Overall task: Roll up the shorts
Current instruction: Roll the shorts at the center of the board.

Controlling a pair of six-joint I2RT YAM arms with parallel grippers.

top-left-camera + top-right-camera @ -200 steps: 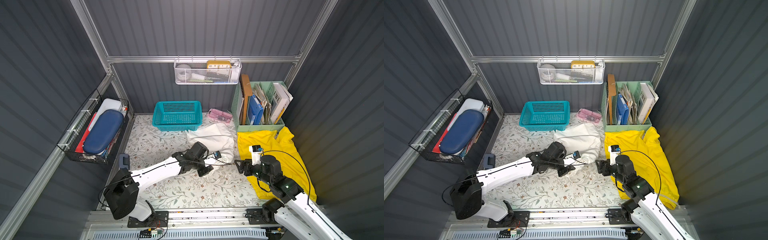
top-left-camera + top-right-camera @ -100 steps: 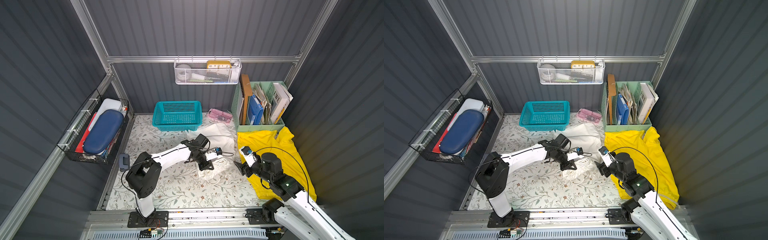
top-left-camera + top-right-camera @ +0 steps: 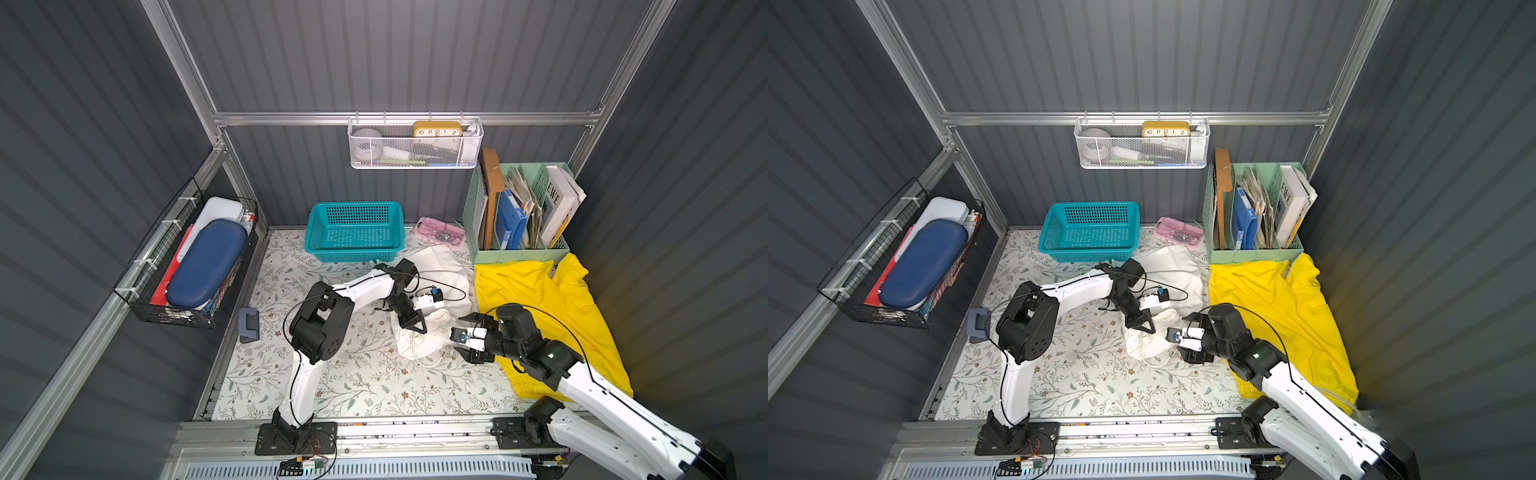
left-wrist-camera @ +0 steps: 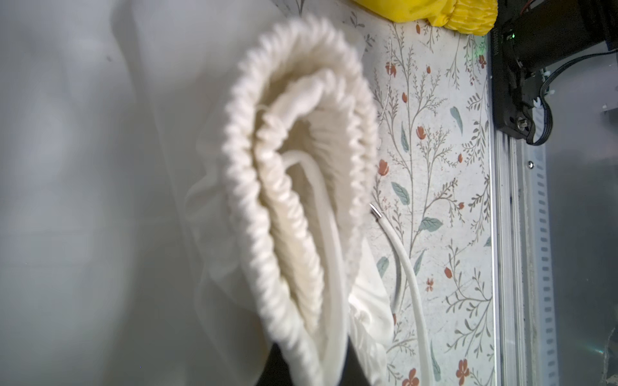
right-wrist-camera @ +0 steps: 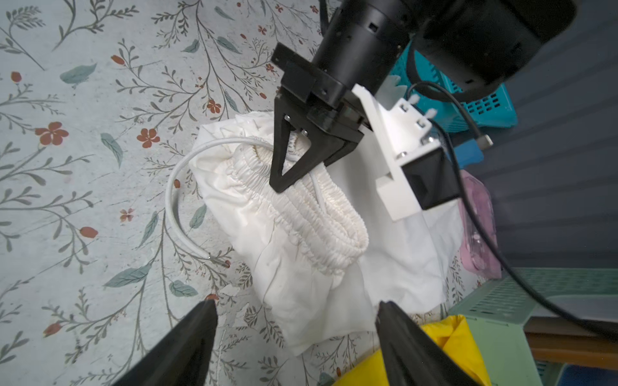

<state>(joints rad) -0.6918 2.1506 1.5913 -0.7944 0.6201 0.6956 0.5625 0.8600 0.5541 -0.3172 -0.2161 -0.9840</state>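
Note:
The white shorts (image 3: 446, 270) (image 3: 1173, 266) lie bunched mid-table, their gathered waistband (image 5: 321, 214) folded over on itself. My left gripper (image 3: 413, 326) (image 3: 1144, 326) (image 5: 284, 180) is shut on that waistband (image 4: 301, 167). A white drawstring (image 5: 172, 200) trails onto the mat. My right gripper (image 3: 459, 336) (image 3: 1183, 338) (image 5: 297, 303) stands open just right of the white bundle, one finger on each side of its near corner, touching nothing. The yellow shorts (image 3: 548, 299) (image 3: 1279, 299) lie spread flat along the right wall.
A teal basket (image 3: 353, 228), a pink case (image 3: 440, 232) and a green file holder (image 3: 519, 216) line the back. A blue-grey hole punch (image 3: 248, 326) sits at the left edge. Wire baskets hang on the left wall (image 3: 187, 266) and back wall (image 3: 415, 145).
The left gripper has come down and drawn the waistband over, bunching the white shorts toward the front. The right gripper has shifted left, close to the bundle, and opened a little wider.

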